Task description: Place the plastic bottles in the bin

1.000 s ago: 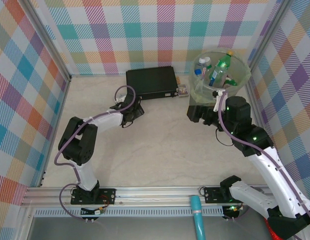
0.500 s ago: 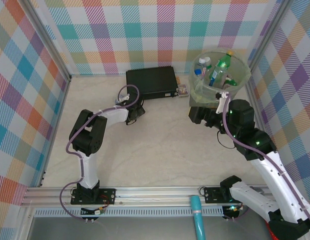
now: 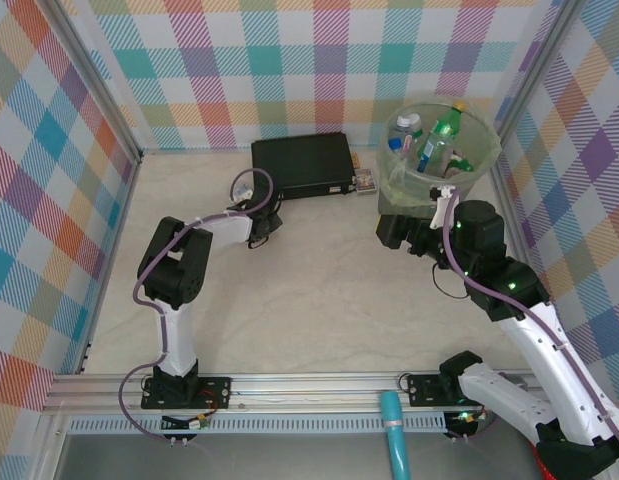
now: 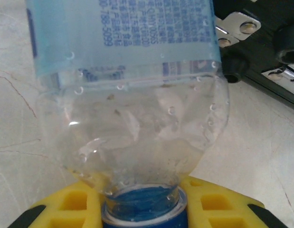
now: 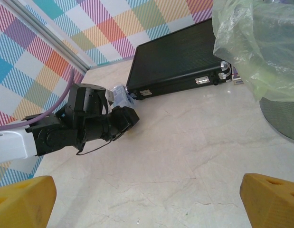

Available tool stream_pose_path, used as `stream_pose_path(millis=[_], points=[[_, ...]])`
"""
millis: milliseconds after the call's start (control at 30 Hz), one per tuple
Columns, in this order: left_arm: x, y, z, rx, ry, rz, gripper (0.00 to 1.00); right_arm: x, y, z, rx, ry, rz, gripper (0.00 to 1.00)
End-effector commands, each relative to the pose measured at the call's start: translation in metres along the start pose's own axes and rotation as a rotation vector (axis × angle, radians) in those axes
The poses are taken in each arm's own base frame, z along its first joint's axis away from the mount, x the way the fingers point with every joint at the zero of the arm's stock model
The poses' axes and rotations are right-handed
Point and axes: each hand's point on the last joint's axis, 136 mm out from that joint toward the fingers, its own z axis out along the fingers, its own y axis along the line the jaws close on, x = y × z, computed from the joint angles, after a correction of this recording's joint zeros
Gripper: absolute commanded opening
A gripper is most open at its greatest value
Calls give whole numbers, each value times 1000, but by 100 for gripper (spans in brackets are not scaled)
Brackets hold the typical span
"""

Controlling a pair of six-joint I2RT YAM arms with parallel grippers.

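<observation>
Target item: a clear plastic bottle [image 4: 132, 118] with a pale-blue printed label and a blue cap is sitting cap-first in the left gripper [image 4: 142, 209]. The yellow fingers [image 4: 66, 204] are pressing in on either side of its neck, so the claw is narrow and holding the bottle. The body is pointing away from the wrist, over the cream marble-patterned table [image 3: 319, 300]. Whether the bottle is touching the table cannot be told.

The right wrist view is showing the same bottle [image 5: 120, 95] poking out of the left gripper [image 5: 123, 118], just beside the near left corner of the flat black rectangular case [image 5: 180, 61].

The round translucent pale-green bin [image 3: 394, 165], lined with a thin plastic bag, is standing at the far right of the table, to the right of the case. It is holding several bottles [image 3: 429, 150], one of them green [image 3: 444, 135].

The right gripper [image 3: 394, 232] is hanging just in front of the bin. Its yellow fingertips [image 5: 23, 199] are standing wide apart, holding nothing.
</observation>
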Motion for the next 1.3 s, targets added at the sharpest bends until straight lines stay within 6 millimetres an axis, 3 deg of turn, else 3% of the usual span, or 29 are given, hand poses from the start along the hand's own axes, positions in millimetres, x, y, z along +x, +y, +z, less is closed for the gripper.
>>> stream_pose_path(millis=[0,200,367,533,733,900,1100,1267], points=[[-6,2,-19,34,-16,-14,25,1,3,0,-18,-10,16,99],[-5,6,-53,100,-34,1,23,2,5,3,-31,-3,28,99],[-2,3,-94,142,-84,106,23,0,6,5,-30,-5,32,99],[11,-16,-135,275,-113,242,23,-8,10,8,-39,-15,44,99],[42,-57,-200,480,-192,509,24,-11,21,22,-72,40,57,99],[72,-82,-249,677,-191,654,24,-12,46,35,-206,83,60,100],[113,-95,-287,798,-152,839,24,-10,59,46,-273,139,53,92],[133,-99,-306,877,-115,883,24,-1,65,57,-316,202,58,89]])
